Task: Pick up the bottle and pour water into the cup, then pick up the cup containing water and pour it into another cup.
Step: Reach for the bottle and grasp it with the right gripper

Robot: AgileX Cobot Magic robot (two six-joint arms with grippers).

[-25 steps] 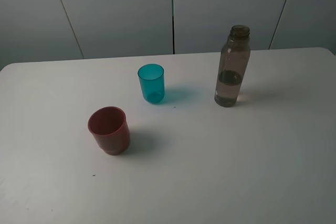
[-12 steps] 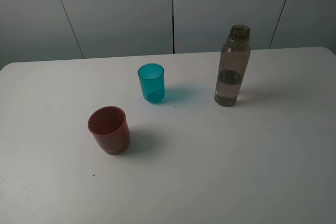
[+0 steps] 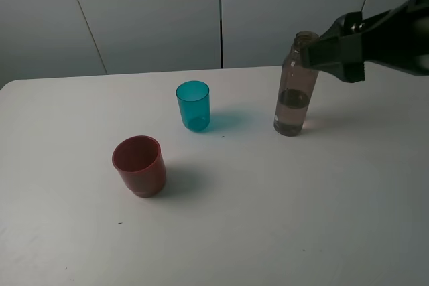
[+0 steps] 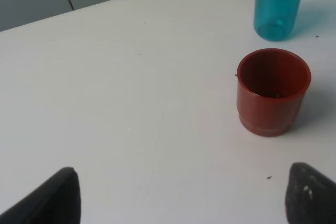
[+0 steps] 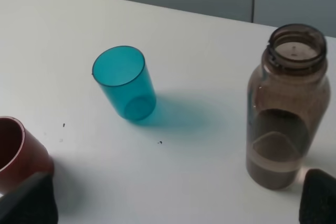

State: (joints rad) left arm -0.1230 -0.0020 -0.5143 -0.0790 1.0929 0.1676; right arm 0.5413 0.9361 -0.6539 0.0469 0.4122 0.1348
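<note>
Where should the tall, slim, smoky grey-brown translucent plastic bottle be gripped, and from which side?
Probably grip the bottle around its straight cylindrical body, between shoulder and water line. Come in level from the right of the high view: it stands upright, its narrow neck is uncapped, and the small teal-blue translucent plastic tumbler stands on its left.

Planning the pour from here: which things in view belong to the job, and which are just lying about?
Job:
bottle
teal cup
red cup
right end effector, near the bottle's neck

Not the job:
white table
small dark speck on it
grey wall panels
</note>
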